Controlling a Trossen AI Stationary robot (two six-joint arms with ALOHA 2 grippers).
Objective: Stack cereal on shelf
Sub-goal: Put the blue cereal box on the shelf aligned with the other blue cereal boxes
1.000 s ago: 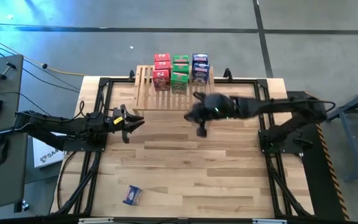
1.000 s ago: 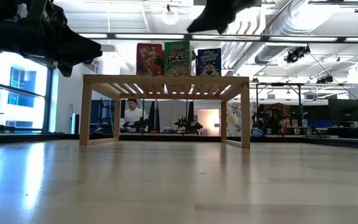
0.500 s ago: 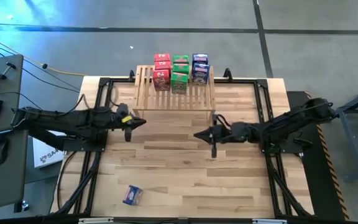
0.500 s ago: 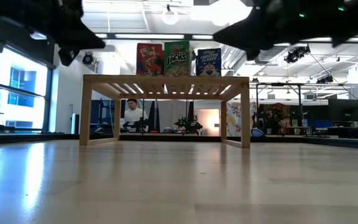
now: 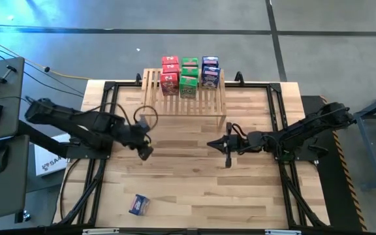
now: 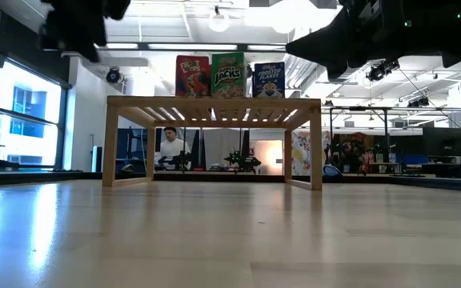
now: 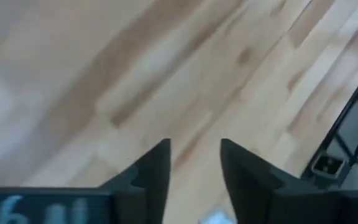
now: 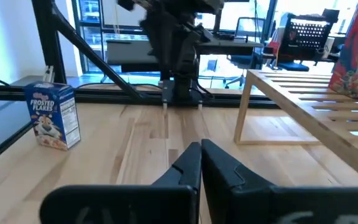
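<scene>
Now: One Blue Box Left, and the Left Arm Is Nearer

Eight cereal boxes stand on the shelf (image 5: 183, 98) in red, green and blue columns. The last blue box (image 5: 139, 204) sits alone on the tabletop (image 5: 194, 189) near its front edge, well apart from the shelf.

The left end effector (image 5: 145, 151) hangs over the tabletop's left half, fingers parted with nothing between them, as its wrist view shows bare planks through the gap. The blue box lies from it toward the front edge, almost straight ahead and slightly outward.

The right end effector (image 5: 226, 154) hovers mid-tabletop, fingers pressed together and empty. From it, the box lies far across to the left and forward.

The left arm looks the likelier to fetch it. From above, the box's long axis runs roughly front to back, slightly skewed; the right wrist view shows it standing upright.
</scene>
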